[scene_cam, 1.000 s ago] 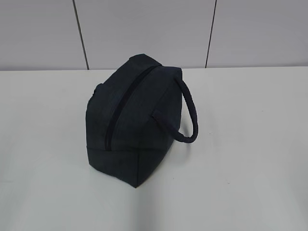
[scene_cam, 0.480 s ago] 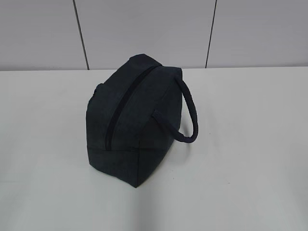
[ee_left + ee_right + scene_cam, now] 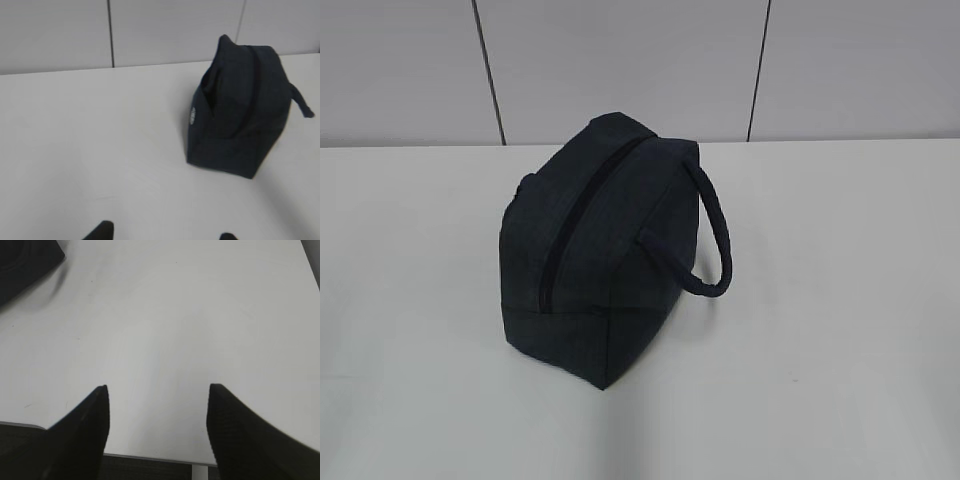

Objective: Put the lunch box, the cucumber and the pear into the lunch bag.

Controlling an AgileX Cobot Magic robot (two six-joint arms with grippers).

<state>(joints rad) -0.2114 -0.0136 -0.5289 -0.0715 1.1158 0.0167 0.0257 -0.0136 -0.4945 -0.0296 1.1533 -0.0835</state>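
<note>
The dark navy lunch bag (image 3: 605, 250) stands on the white table, its zipper closed along the top and its padded loop handle (image 3: 715, 235) hanging to the right. In the left wrist view the lunch bag (image 3: 240, 110) sits ahead and to the right of my left gripper (image 3: 165, 235), whose two dark tips stand apart with nothing between them. My right gripper (image 3: 157, 390) is open over bare table near the front edge, and a corner of the lunch bag (image 3: 25, 260) shows at its upper left. The lunch box, the cucumber and the pear are out of view. Neither arm shows in the exterior view.
The white table (image 3: 840, 350) ends at a grey panelled wall (image 3: 620, 60) behind the bag. The table's front edge (image 3: 150, 458) lies just under the right gripper's fingers.
</note>
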